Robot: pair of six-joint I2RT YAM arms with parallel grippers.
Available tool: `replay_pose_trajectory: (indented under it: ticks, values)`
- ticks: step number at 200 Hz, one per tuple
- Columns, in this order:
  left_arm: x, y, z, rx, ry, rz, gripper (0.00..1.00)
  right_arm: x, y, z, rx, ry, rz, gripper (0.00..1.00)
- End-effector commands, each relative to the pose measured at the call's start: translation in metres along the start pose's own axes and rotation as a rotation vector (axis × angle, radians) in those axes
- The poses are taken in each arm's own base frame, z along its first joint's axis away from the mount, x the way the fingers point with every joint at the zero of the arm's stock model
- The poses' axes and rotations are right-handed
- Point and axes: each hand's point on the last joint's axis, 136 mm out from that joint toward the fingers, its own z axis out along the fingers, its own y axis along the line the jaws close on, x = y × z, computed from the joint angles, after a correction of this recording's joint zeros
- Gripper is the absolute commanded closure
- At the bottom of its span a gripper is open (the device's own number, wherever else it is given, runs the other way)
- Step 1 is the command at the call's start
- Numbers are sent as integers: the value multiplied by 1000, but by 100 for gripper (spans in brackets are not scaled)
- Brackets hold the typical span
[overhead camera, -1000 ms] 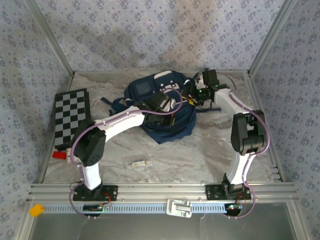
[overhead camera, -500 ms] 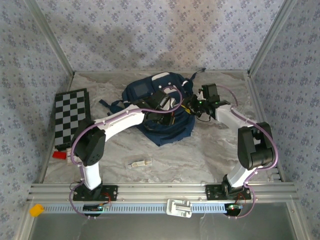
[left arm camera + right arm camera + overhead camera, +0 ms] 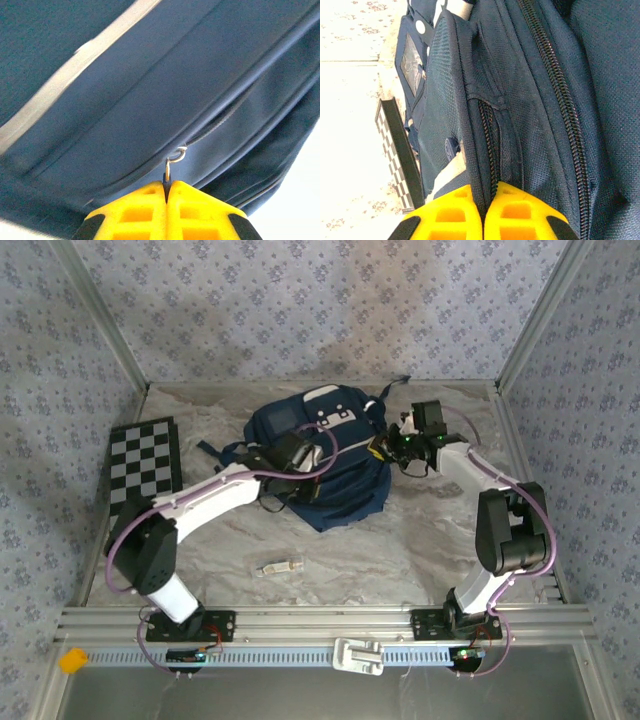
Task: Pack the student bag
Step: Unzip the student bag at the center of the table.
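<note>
Marbled grey tabletop (image 3: 420, 530), flowery blue wallpaper (image 3: 300, 310) on three sides, and a metal frame around the lot. Dead centre and slightly towards the top of the overhead view lies the student bag (image 3: 345, 495), navy, its white patch facing up at the far end, dark straps spilling out to the left. Both arms are on it!

From the lower left, the left arm reaches across to the middle of the bag. In the wrist view, the left gripper (image 3: 166, 186) has its yellow fingers pressed tight together, pinching the zipper pull (image 3: 167, 172). A small metal ring (image 3: 176, 155) stands just above the fingertips, hooked onto the zip line that runs across the navy cloth. A pale stripe cuts across the upper left of that view.

Over to the other side: the right arm curls in from the right edge and meets the bag's right flank. The right gripper (image 3: 490, 192) is clamped shut too, its yellow fingers closed on a ridge of bag fabric right where a zip seam runs down between them. A second, longer zip runs alongside to the right.

A checkerboard (image 3: 145, 475) lies flat at the left edge of the table, well apart from the bag. A small pale object (image 3: 280, 566) sits alone on the marble below the bag; what it is I cannot tell.
</note>
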Motion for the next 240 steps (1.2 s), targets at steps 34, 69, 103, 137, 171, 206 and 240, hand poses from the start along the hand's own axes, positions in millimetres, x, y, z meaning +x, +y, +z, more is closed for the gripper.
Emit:
replay_pose_trajectory:
  ticks: [34, 69, 103, 137, 171, 206, 240]
  values:
    - [-6, 74, -7, -174, -100, 50, 100, -35, 11, -16, -37, -29, -120, 100]
    - [-34, 87, 6, -127, -187, 92, 100, -41, 11, -9, -32, -9, -148, 100]
    - [-50, 95, 14, -165, -199, 113, 100, -53, 12, -5, -4, -25, -173, 100]
    - [-35, 83, 9, -92, -146, 61, 78, -31, 11, -5, 29, 10, -222, 75]
    - [-8, 68, -9, -10, -111, -42, 51, 4, -5, -22, 169, -1, -297, 49]
    - [18, 72, -33, -23, -90, -197, 43, 56, 9, -38, 249, -2, -503, 27]
    - [39, 75, -54, -24, -91, -283, 35, 127, 24, -28, 214, 79, -702, 18]
